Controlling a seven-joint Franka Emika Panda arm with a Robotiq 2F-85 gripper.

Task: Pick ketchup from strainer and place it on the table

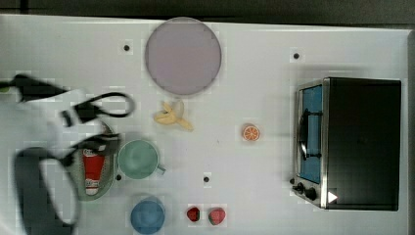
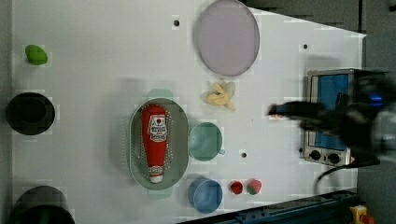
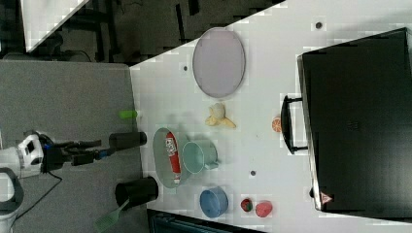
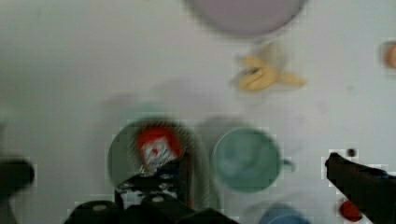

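Note:
The ketchup [image 2: 155, 139], a red bottle with a white cap and label, lies lengthwise in the pale green strainer [image 2: 180, 140] on the white table [image 2: 93, 84]. In the top view my gripper [image 1: 93, 144] hangs above the strainer [image 1: 108, 183] and covers part of the ketchup [image 1: 93, 169]. The wrist view looks down on the ketchup [image 4: 156, 144] in the strainer [image 4: 119, 154]. There my gripper [image 4: 177, 165] is open, with one dark finger at each side of the picture and nothing between them. It is well above the bottle and not touching it.
A green mug [image 1: 138, 159] stands right beside the strainer, with a blue mug [image 1: 147, 215] and two strawberries [image 1: 193, 214] close by. A banana [image 1: 172, 117], an orange slice [image 1: 250, 132], a grey-lilac plate [image 1: 182, 55] and a toaster oven [image 1: 352, 142] lie further off. Two black cups [image 2: 30, 113] stand at the left view's left.

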